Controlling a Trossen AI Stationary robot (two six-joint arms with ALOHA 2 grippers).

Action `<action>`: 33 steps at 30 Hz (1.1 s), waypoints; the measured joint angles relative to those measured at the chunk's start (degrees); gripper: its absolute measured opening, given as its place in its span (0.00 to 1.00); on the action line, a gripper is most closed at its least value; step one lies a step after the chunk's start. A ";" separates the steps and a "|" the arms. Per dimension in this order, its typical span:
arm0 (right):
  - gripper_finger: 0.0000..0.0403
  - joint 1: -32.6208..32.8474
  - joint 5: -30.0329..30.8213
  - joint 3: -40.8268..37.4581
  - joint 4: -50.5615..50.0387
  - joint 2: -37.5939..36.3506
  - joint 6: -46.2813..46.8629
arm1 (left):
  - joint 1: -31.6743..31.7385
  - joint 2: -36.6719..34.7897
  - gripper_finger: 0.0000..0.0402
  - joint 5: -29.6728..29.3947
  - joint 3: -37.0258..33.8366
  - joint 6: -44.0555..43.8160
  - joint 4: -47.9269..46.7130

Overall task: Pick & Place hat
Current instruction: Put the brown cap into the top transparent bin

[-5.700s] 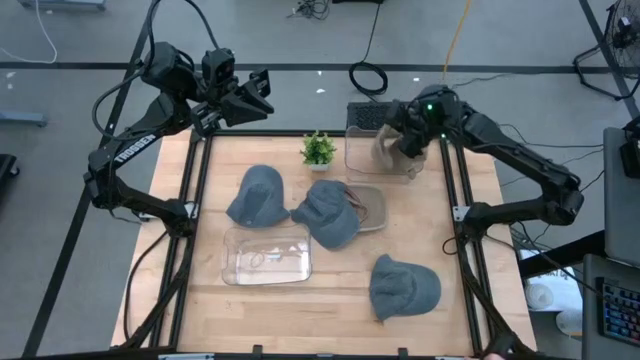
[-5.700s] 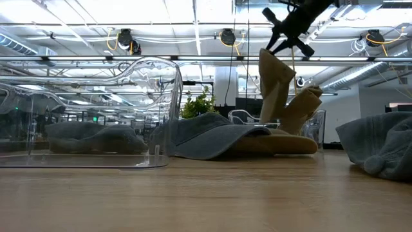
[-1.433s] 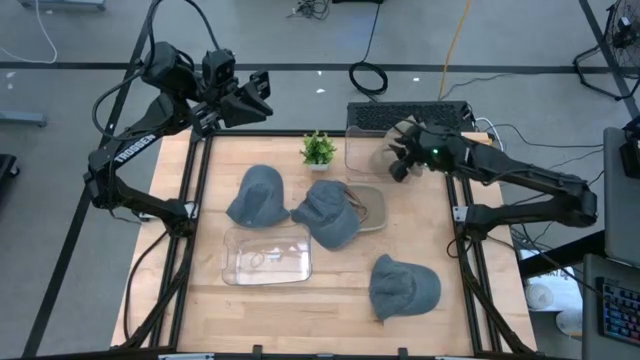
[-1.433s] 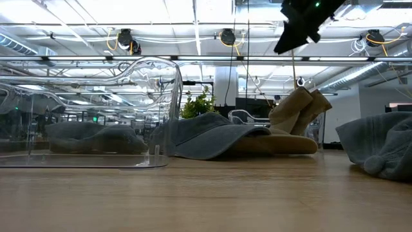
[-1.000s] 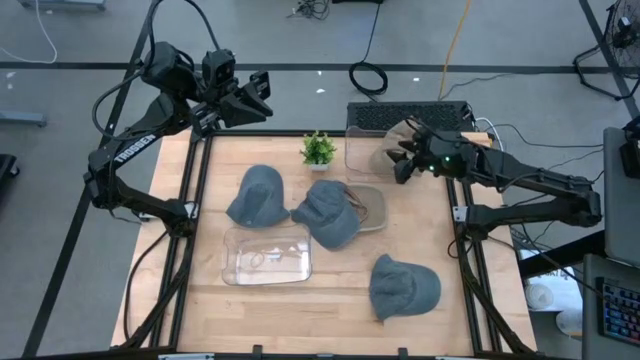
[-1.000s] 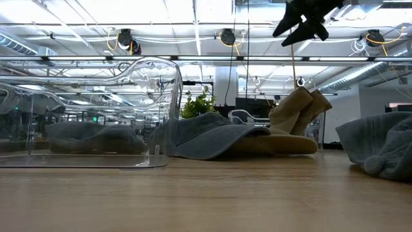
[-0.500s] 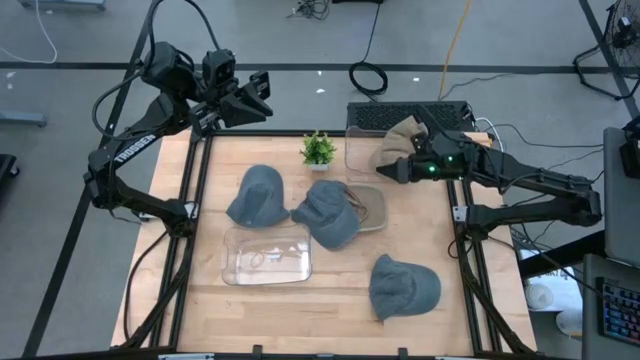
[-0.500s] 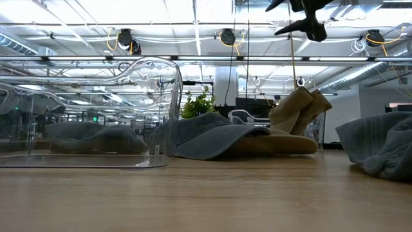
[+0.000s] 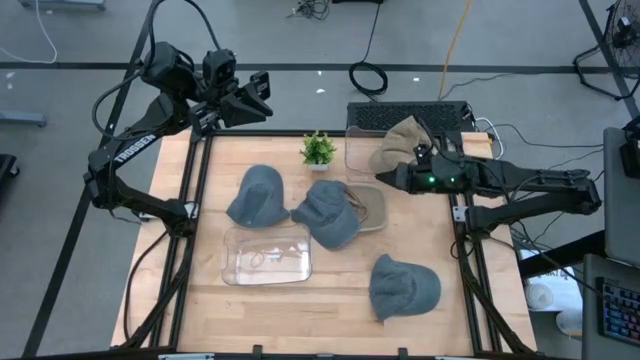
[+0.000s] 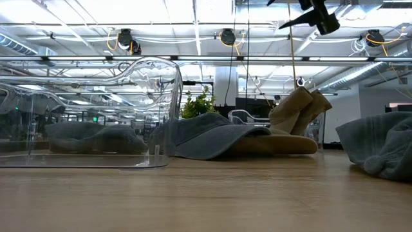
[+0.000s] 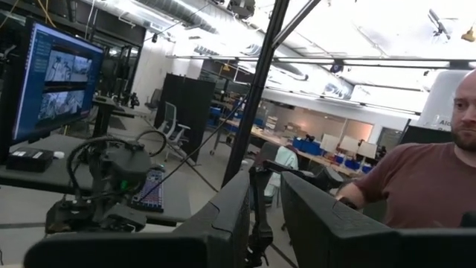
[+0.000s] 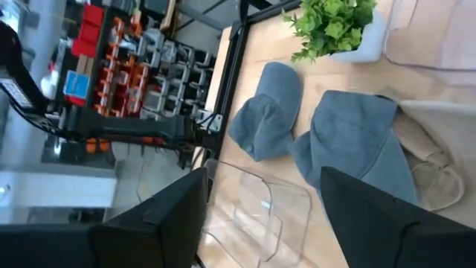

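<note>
Three blue-grey hats lie on the wooden table: one at the far left (image 9: 258,195), one in the middle (image 9: 330,213) overlapping a tan hat (image 9: 369,206), and one near the right front (image 9: 403,287). Another tan hat (image 9: 400,133) lies slumped in a clear bin (image 9: 358,160) at the far edge. My right gripper (image 9: 381,177) hovers open and high beside that bin, pointing toward the table's left, with nothing between its fingers (image 12: 178,216). My left gripper (image 9: 265,90) is raised beyond the far left corner, its fingers (image 11: 230,216) slightly parted and holding nothing.
A clear plastic container (image 9: 267,255) stands in front of the two far hats. A small potted plant (image 9: 318,148) sits at the far edge, left of the bin. Black frame rails (image 9: 195,190) run along both table sides. A person (image 11: 424,186) sits at the table's near side.
My right gripper has swung away from the bin with the tan hat, toward the table's near edge, and has rolled about its own axis. It carries nothing. The tan hat has been let go and now lies slumped in the bin. The left arm has kept still.
</note>
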 joint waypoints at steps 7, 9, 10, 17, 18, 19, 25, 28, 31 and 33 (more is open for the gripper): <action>0.62 9.90 12.75 0.00 -0.44 0.00 6.88 | 0.02 0.00 0.21 0.00 0.00 -1.14 0.00; 0.62 12.71 16.49 0.00 -2.51 -0.02 9.11 | 0.02 0.00 0.21 0.00 0.00 -1.18 0.00; 0.62 13.97 18.26 -0.01 -4.32 -0.01 10.45 | 0.02 0.00 0.21 0.00 0.00 -1.18 0.00; 0.62 17.51 21.23 -7.53 -5.04 0.01 21.17 | 0.02 0.00 0.21 0.00 0.00 -2.46 -0.02; 0.62 17.52 20.65 -9.37 -3.08 -0.02 22.19 | 0.02 0.00 0.21 0.00 0.00 -2.41 -0.02; 0.62 17.52 19.84 -11.32 -0.83 0.00 23.30 | 0.00 0.00 0.21 0.00 0.00 -2.37 0.00; 0.62 17.54 17.69 -23.34 15.38 0.02 29.03 | 0.01 0.01 0.21 0.01 0.00 -2.39 -0.02; 0.62 17.75 16.53 -28.87 23.13 0.04 31.87 | 0.02 0.00 0.21 0.14 0.00 -2.41 -0.02; 0.62 18.59 16.17 -32.58 27.08 0.02 34.62 | 0.02 0.00 0.21 0.63 0.00 -2.45 0.00; 0.62 19.40 16.03 -33.90 26.64 0.02 36.61 | 0.02 0.01 0.21 1.11 0.00 -2.45 -0.02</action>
